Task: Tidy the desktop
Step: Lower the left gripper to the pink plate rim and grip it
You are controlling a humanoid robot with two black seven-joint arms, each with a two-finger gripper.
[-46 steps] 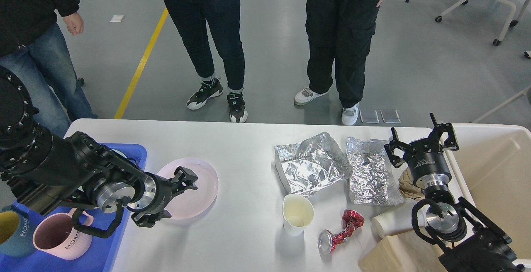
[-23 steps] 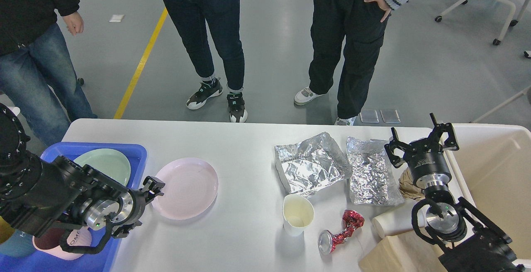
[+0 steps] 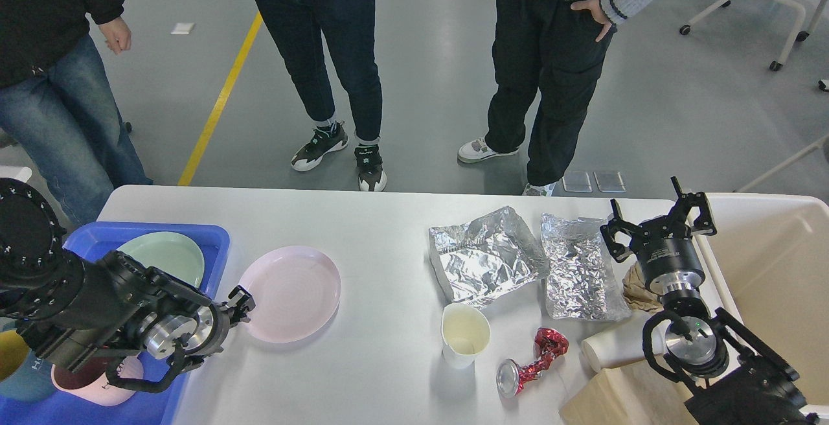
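The white desktop [image 3: 363, 224] holds a pink plate [image 3: 291, 292], two crumpled foil sheets [image 3: 486, 256] [image 3: 579, 276], an upright paper cup [image 3: 463, 334], a crushed red can [image 3: 531, 363], a paper cup lying on its side [image 3: 615, 347] and crumpled brown paper [image 3: 638, 282]. My left gripper [image 3: 230, 331] is open and empty at the plate's left rim, beside the blue tray [image 3: 97, 237]. My right gripper [image 3: 657, 221] is open and empty, raised at the table's right end next to the right foil sheet.
The blue tray holds a green plate [image 3: 162, 253], a pink mug [image 3: 84, 383] and a blue mug [image 3: 13, 360]. A cream bin [image 3: 771, 269] stands right of the table. A tan box [image 3: 609, 399] sits at the front right. Three people stand beyond the far edge.
My left gripper has drawn back to the left, from over the pink plate to its left rim, uncovering the green plate. The right arm has not moved. The person at right shifted.
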